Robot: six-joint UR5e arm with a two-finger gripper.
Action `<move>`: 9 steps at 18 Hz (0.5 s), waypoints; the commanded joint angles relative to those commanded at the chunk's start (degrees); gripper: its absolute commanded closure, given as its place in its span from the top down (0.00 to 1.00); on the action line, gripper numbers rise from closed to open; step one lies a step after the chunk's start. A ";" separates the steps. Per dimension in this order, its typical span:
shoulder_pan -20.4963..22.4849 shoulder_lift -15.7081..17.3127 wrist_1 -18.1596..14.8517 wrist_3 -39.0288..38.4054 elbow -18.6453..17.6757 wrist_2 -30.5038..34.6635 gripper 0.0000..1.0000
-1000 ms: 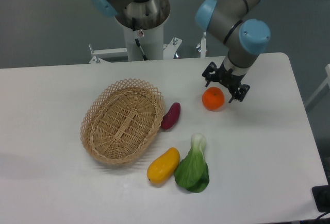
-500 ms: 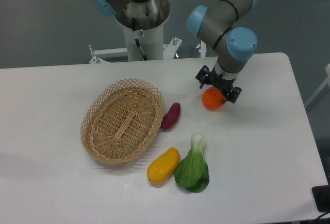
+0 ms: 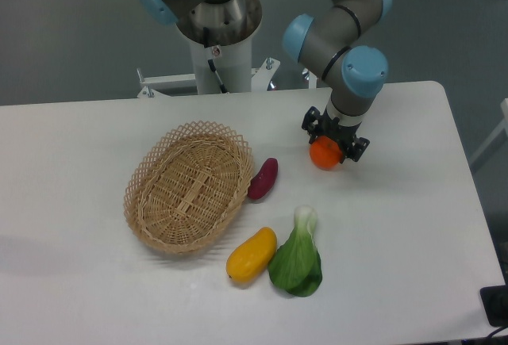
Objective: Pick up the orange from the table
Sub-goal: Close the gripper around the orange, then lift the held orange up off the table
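Note:
The orange (image 3: 325,155) rests on the white table (image 3: 397,226), right of centre towards the back. My gripper (image 3: 334,142) hangs straight over it, pointing down, and covers the fruit's top. One black fingertip (image 3: 310,128) is at the orange's left and the other at its right, so the jaws straddle the fruit. They stand spread, and I see no squeeze on the orange, so the gripper is open. Most of the orange shows below the gripper.
A wicker basket (image 3: 190,186) lies left of centre. A purple sweet potato (image 3: 263,178) lies beside its right rim. Near the front sit a yellow mango-like fruit (image 3: 252,254) and a green bok choy (image 3: 299,256). The robot's base column (image 3: 214,44) stands behind the table.
The gripper has shifted left and come down over the orange, from beside its upper right to straddling it. The orange has stayed in place.

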 joint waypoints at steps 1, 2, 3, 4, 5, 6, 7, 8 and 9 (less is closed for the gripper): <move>-0.09 0.00 -0.18 0.00 0.53 0.18 0.63; -0.09 0.09 -0.44 0.00 0.97 0.19 0.63; -0.09 0.09 -0.44 0.00 1.23 0.19 0.63; -0.09 0.17 -0.53 0.00 1.50 0.19 0.63; -0.09 0.18 -0.53 0.00 1.58 0.19 0.63; -0.09 0.26 -0.53 0.00 1.67 0.27 0.63; 0.00 0.44 -0.70 0.09 2.11 0.27 0.63; 0.00 0.53 -0.97 0.09 2.72 0.19 0.63; 0.00 0.44 -0.88 0.17 3.25 0.10 0.63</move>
